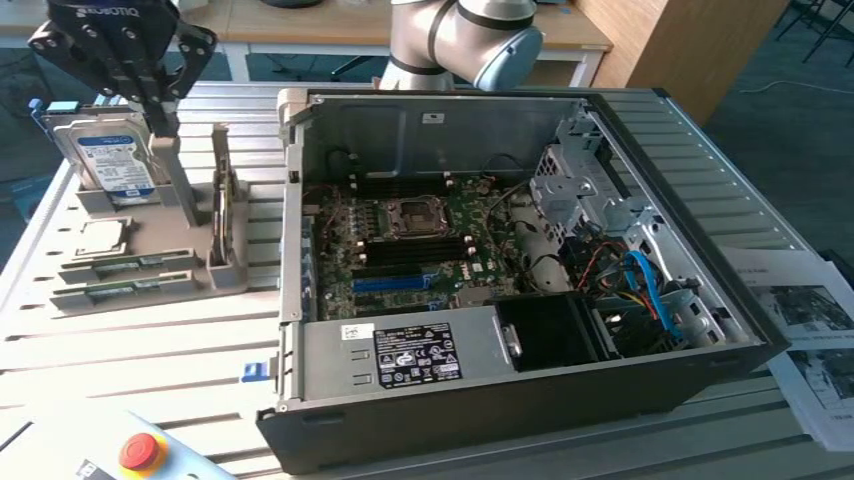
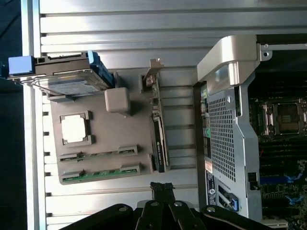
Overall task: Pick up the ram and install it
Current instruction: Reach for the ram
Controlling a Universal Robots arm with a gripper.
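Hanging at the exterior view's far left, the gripper [image 1: 162, 126] has its fingers pressed together, tip against tip, clamped on nothing. Its tips sit above a grey post [image 1: 175, 180] that rises from a grey holder [image 1: 187, 284] on the slatted metal table [image 1: 147, 360]; whether they touch the post cannot be told. Just beside the post, toward the exterior view's left, a hard drive [image 1: 112, 160] with a blue and white label stands upright in the holder. Nearer the camera a square silver chip [image 1: 102, 236] lies flat. Past it two green sticks stand on edge in their own slots at the holder's end: the first ram stick [image 1: 131, 264] next to the chip, the second ram stick [image 1: 118, 291] at the very edge. Both are well apart from the gripper. A red button [image 1: 140, 450] sits at the table's near edge. To the right of the post a card [image 1: 220, 195] stands on edge in the holder. Next comes the open computer case [image 1: 534, 420], lying on its side just beside the holder. Its motherboard [image 1: 467, 235] is bare inside, a labelled power supply [image 1: 414, 355] runs along its near wall, and blue cables [image 1: 643, 285] lie toward its right. Printed papers [image 1: 807, 330] lie at the far right.
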